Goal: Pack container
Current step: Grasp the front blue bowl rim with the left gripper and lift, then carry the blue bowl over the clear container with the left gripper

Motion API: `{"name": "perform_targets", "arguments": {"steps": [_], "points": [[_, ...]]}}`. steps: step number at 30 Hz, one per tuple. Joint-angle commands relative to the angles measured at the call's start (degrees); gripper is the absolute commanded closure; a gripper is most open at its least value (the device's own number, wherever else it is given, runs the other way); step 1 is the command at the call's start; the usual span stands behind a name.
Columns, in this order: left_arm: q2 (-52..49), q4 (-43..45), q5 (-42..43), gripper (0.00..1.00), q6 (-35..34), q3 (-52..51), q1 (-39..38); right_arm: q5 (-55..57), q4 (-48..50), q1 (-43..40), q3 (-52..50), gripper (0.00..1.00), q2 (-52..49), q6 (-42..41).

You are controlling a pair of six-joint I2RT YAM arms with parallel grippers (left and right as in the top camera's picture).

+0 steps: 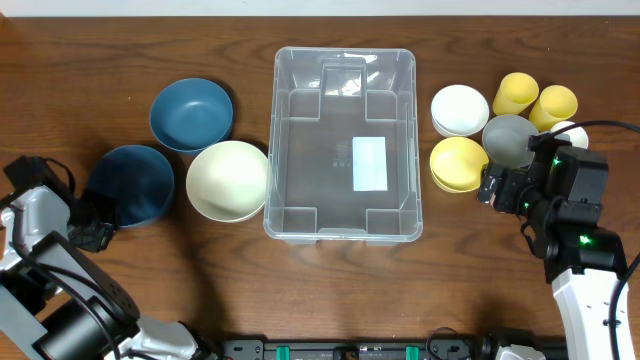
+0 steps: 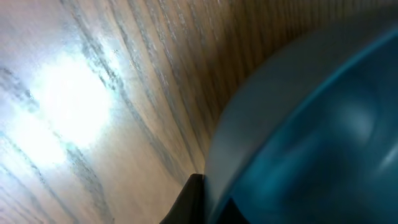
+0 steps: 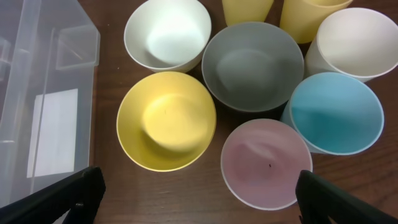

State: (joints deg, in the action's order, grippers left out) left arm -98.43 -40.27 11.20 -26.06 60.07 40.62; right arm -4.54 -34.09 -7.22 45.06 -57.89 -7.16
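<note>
Left claw [image 1: 98, 222] pinches the rim of the nearer dark blue bowl [image 1: 135, 185]; right claw [image 3: 199, 199] hangs wide open over the pink cup [image 3: 266, 163], right of the container [image 1: 345, 50].

The right gripper [image 3: 200, 194] shows two black fingers [image 3: 68, 198] spread wide at the lower corners. Between them, on the dark wooden table [image 3: 112, 81], sit a round yellow plastic bowl [image 3: 166, 120], a white bowl [image 3: 166, 34], a grey bowl [image 3: 252, 65], a pink cup [image 3: 266, 163], a pale blue cup [image 3: 336, 112], a white cup [image 3: 359, 40] and two yellow cups [image 3: 247, 9] — all crowded together. At the left edge is the clear plastic rectangular container [image 3: 37, 74], with a white label [image 3: 53, 130] on its base.
</note>
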Motion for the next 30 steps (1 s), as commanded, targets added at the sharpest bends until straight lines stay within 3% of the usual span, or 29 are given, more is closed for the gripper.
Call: {"name": "perform_targets", "arguments": {"steps": [1,9,13,17,22,30], "points": [[4.5,-0.83,-0.07,0.94,0.15,1.01,1.33,-0.42,-0.04,-0.22,0.74,0.01,0.22,0.39],[18.1,-2.58,0.44,0.94,0.09,1.07,3.48,-0.42,-0.04,-0.22,0.74,0.01,0.24,0.39],[24.98,-1.33,6.58,0.94,-1.99,1.07,2.78,-0.42,-0.04,-0.22,0.74,0.01,0.24,0.39],[29.83,2.6,18.78,0.94,-2.49,1.07,1.46,-0.42,-0.04,-0.22,0.74,0.01,0.22,0.39],[33.4,8.28,27.87,0.94,-2.47,1.07,-3.43,-0.42,-0.04,-0.22,0.74,0.01,0.22,0.39],[34.77,15.76,28.89,0.94,-1.07,1.09,-19.45,-0.42,-0.04,-0.22,0.74,0.01,0.22,0.39]]}}
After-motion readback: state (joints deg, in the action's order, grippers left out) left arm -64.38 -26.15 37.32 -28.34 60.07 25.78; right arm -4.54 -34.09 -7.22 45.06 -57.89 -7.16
